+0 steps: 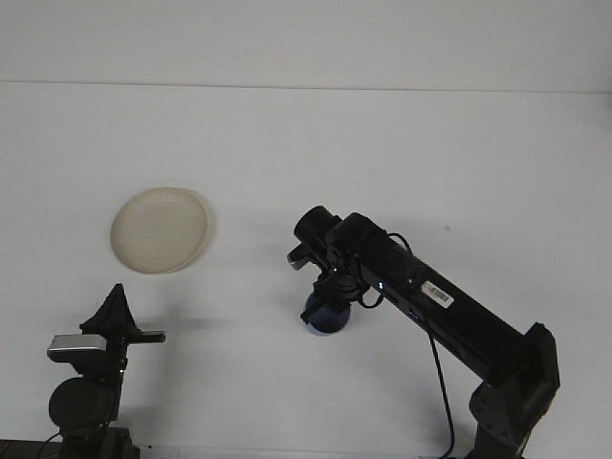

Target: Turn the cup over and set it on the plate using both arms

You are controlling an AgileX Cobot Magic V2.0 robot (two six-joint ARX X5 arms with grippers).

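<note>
Well, the right arm (449,311) stretches from the lower right corner across the white table (382,143) toward the middle, a long black limb with a cable looping off its underside and a small white label on its top. Its gripper (330,304) points down at the blue cup (327,316), which sits on or just over the table near the centre, a little toward five o'clock. The gripper is closed on the cup, and the black wrist covers most of the cup from above, so only the lower blue part and a pale patch near its bottom show. Whether the cup stands mouth up or mouth down I cannot tell from here.

The plate (159,229), round and cream-coloured, lies flat on the table off at about nine o'clock from the cup, well apart from it, with nothing on it.

The left arm (91,378) sits low in the corner at seven o'clock, with a silver block on its wrist. Its gripper (113,311) rises in a dark pointed shape, below the plate and clear of it. Its fingers look pressed together at the tip, holding nothing.
</note>
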